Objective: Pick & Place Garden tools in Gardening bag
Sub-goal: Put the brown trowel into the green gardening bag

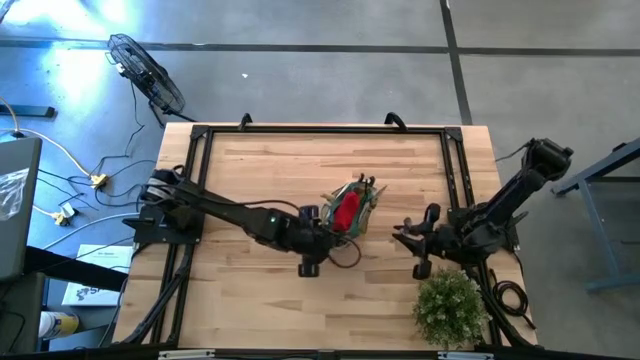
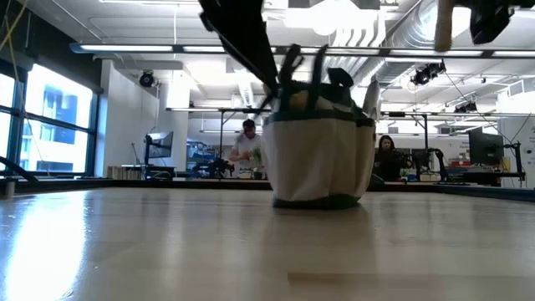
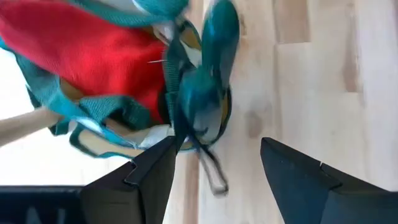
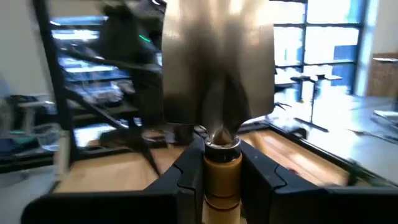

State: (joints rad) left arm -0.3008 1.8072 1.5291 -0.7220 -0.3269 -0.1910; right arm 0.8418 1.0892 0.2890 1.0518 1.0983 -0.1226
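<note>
The gardening bag (image 1: 350, 208) stands on its base near the table's middle, and the low view shows it upright (image 2: 322, 146). A red fabric piece (image 3: 99, 59) fills its top, and dark-handled pruning shears (image 3: 208, 93) stick out at its side. My left gripper (image 3: 217, 186) is open above the table at the bag's near left side (image 1: 312, 245), slanting down. To the right of the bag, my right gripper (image 1: 412, 240) is shut on a trowel (image 4: 217, 68) with a silver blade and a pale wooden handle. My left gripper's one finger (image 3: 152, 174) stands right at the bag's rim (image 3: 155, 134); I cannot tell whether they touch. My right gripper pinches the trowel's wooden handle (image 4: 222, 171) between its two fingers, just below the metal collar. The fingers lie across the handle, about level. The blade stands up above the fingertips, clear of the table.
A bushy green potted plant (image 1: 450, 305) stands at the near right corner, close to my right arm. A black rail frame (image 1: 320, 130) runs around the table top. Bare wood lies left of and beyond the bag. People sit in the room behind (image 2: 247, 142).
</note>
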